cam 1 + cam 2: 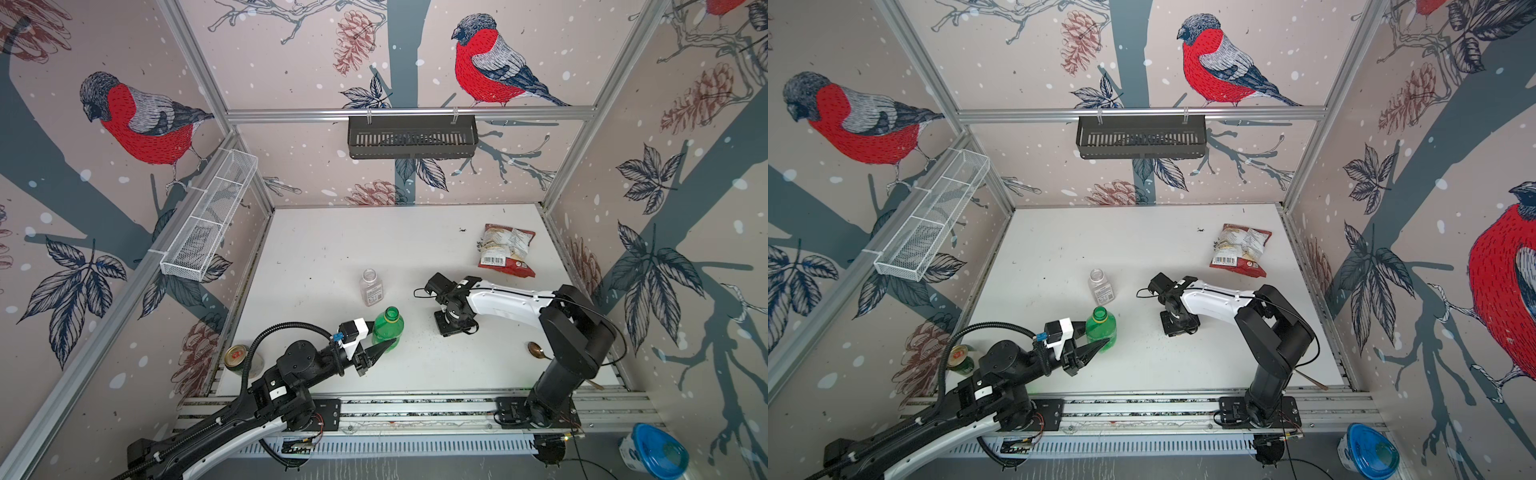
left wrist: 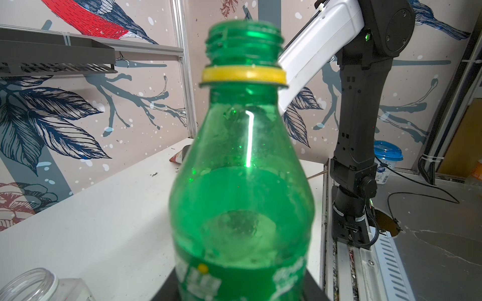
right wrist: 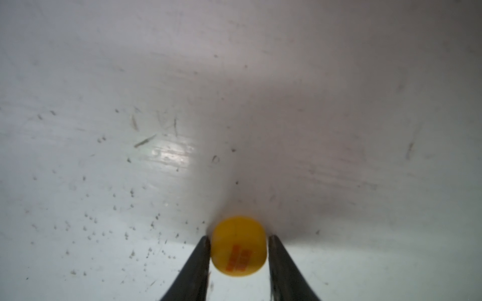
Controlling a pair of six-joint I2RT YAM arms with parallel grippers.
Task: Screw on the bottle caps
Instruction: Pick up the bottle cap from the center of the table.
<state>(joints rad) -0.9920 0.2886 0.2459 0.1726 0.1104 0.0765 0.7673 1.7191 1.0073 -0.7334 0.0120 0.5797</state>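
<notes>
Green bottle [image 1: 388,322], upright and uncapped at 6 o'clock on the worktop [image 1: 332,249], is clamped low on its body by the left tool [image 1: 383,334], with the clear bottle [image 1: 370,286] open at its 11 o'clock, while at its 3 o'clock the orange-yellow cap [image 3: 238,245] is pinched by the narrowed right tool [image 3: 238,237].

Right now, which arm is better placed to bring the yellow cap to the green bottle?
Right, I think. The right gripper pinches the yellow cap, while the left gripper holds the green bottle upright, its neck open.
</notes>
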